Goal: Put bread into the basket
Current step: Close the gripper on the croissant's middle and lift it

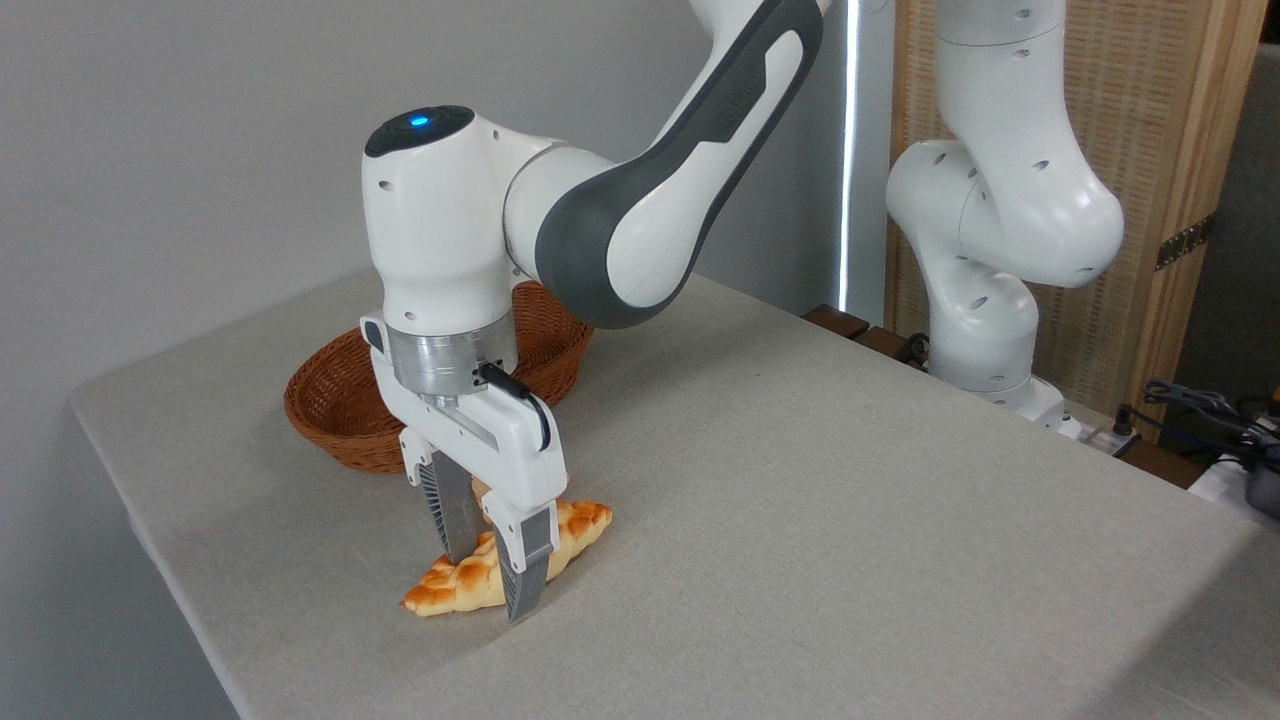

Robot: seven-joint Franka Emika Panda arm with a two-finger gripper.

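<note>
Here the claw points straight down over the bread, one finger on each side of the loaf's middle. The fingers reach down to the level of the loaf, their tips at or near the worktop; the near finger covers part of the loaf's front edge and the far one stands behind its back edge. The jaws bracket the bread closely, but whether they press on it or stand just clear of it I cannot tell from this angle.

The bread lies flat on the worktop at about 7 o'clock from the picture's centre, a braided golden loaf with orange-brown patches, its pointed ends running from lower left to upper right. It is outside the basket.

The basket sits on the worktop at about 11 o'clock from the bread, near it but not touching. It is reddish-brown wicker, oval and shallow. The arm's wrist and the claw's white body hide the middle of it, so what it holds cannot be seen there; the part of the inside that shows on the left is bare weave.

The arm comes in from about 1 o'clock, bending down to the wrist, where a blue light glows on the top cap. Its base stands at the worktop's far right edge, in front of a wooden screen.
</note>
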